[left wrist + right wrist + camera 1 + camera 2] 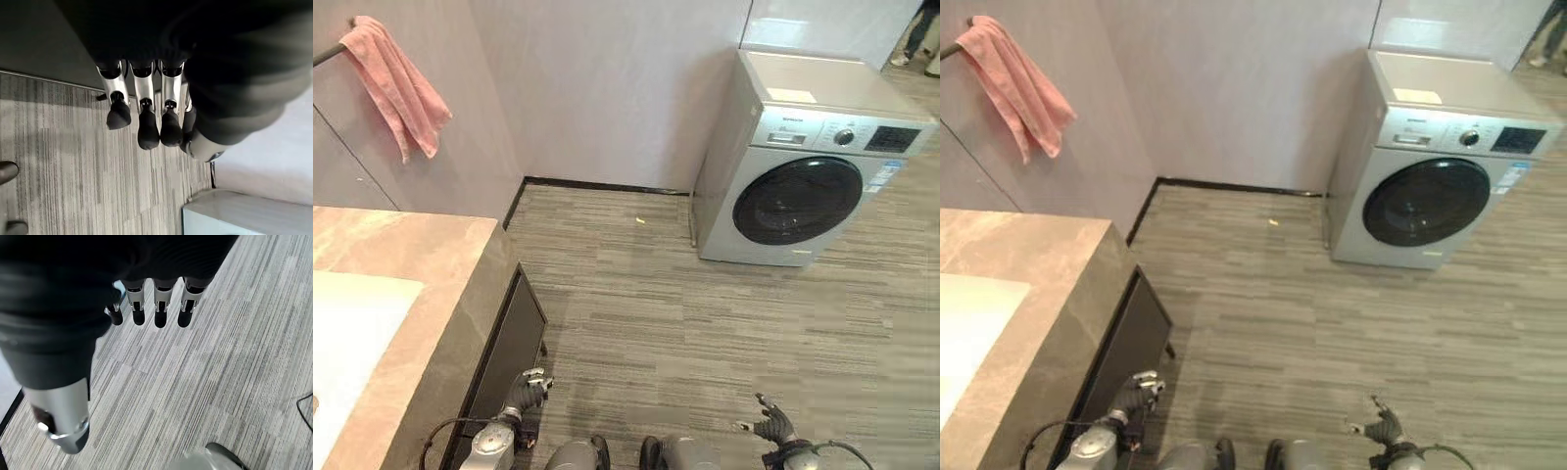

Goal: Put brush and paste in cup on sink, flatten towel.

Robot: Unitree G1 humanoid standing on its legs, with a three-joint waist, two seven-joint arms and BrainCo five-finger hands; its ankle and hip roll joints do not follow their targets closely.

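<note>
1. Though bunched up rather than spread flat, hangs there on the wall at the far left: pink towel, draped over the end of a rail, above the sink counter.
2. Long axis running down from the rail and slanting a bit toward the right, lower end pointing at the floor. Well apart from both hands.
3. Stone-look counter along the left side, with a white basin set into it and a dark cabinet front underneath.
4. Left hand down low, just beside that cabinet front. Fingers curled shut over the floor, grasping nothing.
5. Right hand also low, out over bare floor. Fingers hanging straight and released, nothing in them either.
6. Silver washing machine against the back wall on the right, round dark door facing the room.
</note>
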